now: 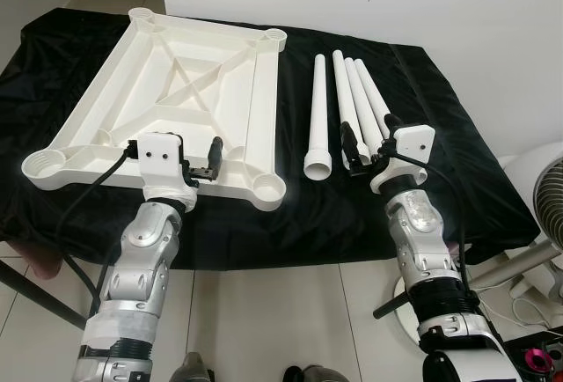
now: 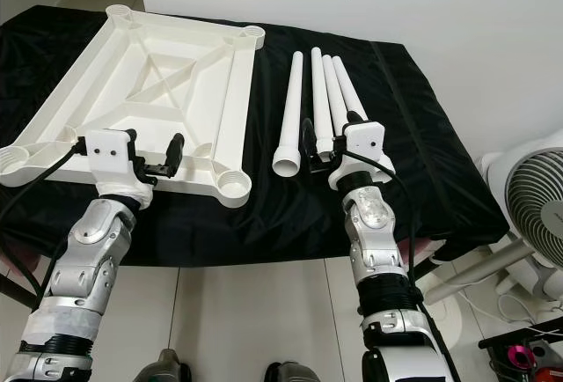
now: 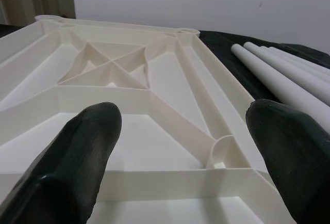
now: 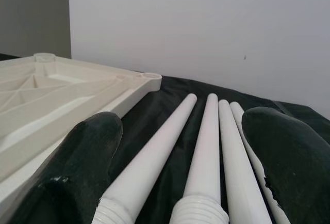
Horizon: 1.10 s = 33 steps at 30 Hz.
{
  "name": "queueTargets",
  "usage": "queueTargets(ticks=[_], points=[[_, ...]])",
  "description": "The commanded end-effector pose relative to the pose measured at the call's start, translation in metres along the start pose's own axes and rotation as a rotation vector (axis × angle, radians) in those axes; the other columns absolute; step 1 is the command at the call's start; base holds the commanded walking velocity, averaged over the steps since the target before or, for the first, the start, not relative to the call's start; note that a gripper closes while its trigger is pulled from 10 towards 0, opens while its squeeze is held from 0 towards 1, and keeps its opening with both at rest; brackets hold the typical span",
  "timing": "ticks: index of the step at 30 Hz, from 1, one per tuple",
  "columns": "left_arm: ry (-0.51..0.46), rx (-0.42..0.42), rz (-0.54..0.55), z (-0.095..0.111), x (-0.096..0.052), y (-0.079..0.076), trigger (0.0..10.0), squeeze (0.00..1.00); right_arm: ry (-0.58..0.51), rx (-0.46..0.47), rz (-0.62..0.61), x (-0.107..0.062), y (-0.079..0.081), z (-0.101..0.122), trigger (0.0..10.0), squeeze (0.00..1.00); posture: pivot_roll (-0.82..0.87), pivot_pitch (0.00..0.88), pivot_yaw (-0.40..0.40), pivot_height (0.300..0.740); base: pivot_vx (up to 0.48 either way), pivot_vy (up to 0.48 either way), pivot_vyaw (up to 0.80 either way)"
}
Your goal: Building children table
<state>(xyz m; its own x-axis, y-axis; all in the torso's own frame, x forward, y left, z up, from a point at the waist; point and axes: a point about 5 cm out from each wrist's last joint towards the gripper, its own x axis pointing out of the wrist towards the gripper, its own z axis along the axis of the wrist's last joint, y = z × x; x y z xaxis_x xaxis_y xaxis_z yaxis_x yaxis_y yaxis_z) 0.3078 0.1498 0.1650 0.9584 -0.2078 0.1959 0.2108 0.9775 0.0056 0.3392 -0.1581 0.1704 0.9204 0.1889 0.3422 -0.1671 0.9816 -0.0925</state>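
Lying upside down on the black cloth, the tabletop sits at 10 o'clock, four legs at 1. Left gripper gapes wide over its near edge; right gripper gapes wide above the leg ends.

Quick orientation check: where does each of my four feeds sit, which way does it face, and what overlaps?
Left eye, right eye: head, looking forward and down at the tabletop and four legs on black cloth; both arms show.
Left wrist: along the left gripper, open, over the tabletop's ribs.
Right wrist: along the right gripper, open, over the legs.
Shared: both wrist views catch tabletop and legs.
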Motion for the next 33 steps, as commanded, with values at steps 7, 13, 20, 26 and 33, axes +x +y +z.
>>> queueTargets(ticks=[7,13,20,26,33], points=[[0.005,0.001,-0.047,0.004,-0.003,-0.001,10.0,0.00,-0.005,0.016,0.003,0.004,0.001,0.002,10.0,0.00,0.09,0.055,-0.081,0.740,0.000,0.000,0.00],[0.025,0.015,0.007,0.000,-0.005,0.015,10.0,0.00,0.009,0.033,0.009,-0.001,0.012,-0.002,10.0,0.00,0.08,0.077,-0.077,0.740,0.000,0.000,0.00],[0.040,-0.015,-0.003,0.003,-0.008,0.013,10.0,0.00,0.008,0.048,0.006,-0.008,0.009,0.000,10.0,0.00,0.06,0.083,-0.052,0.740,0.000,0.000,0.00],[0.039,-0.016,-0.087,0.005,-0.002,0.001,10.0,0.00,0.009,0.077,-0.029,-0.013,0.002,-0.002,10.0,0.00,0.03,0.062,0.003,0.740,0.000,0.000,0.00],[0.019,-0.024,-0.265,0.017,0.013,-0.011,10.0,0.00,0.058,0.160,-0.078,-0.019,0.007,-0.010,10.0,0.00,0.01,0.062,0.062,0.740,0.000,0.000,0.00]])
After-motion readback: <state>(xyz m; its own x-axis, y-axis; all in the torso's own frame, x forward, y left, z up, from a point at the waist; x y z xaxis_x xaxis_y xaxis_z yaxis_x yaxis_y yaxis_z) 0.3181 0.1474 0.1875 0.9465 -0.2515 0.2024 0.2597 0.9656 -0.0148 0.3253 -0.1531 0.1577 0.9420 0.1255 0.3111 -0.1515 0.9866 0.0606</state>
